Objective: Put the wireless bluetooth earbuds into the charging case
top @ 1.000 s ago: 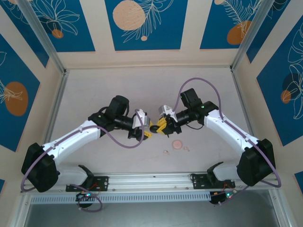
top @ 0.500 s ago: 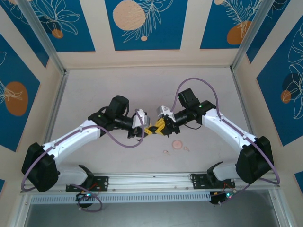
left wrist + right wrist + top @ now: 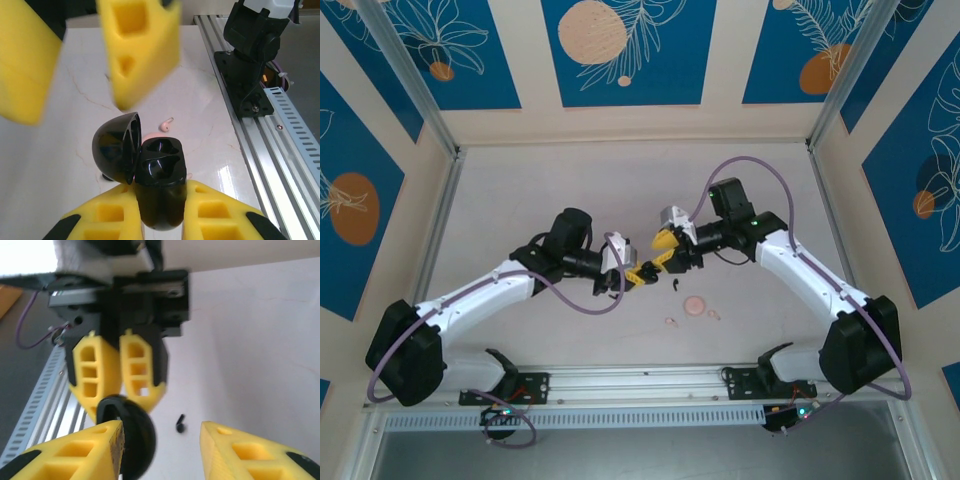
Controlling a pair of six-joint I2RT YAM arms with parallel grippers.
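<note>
Item 1: your L gripper [image 3: 636,275], clamped on black charging case [image 3: 160,170]; lid [image 3: 116,147] hinged open, wells look empty
Item 2: your R gripper [image 3: 161,432], jaws apart, nothing held, just beside the L one
Item 3: 1 black earbud [image 3: 181,423], loose, outside the case, near both grippers
Item 4: pink case [image 3: 695,305] on table [image 3: 540,190], w/ pink earbud [image 3: 670,321] and 2nd pink earbud [image 3: 713,316] just beside it

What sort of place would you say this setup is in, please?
Probably a robot lab test cell rather than a home or shop. A left arm and right arm are bolted to an aluminium rail at a pale table, boxed in by blue leaf-print panels.
</note>
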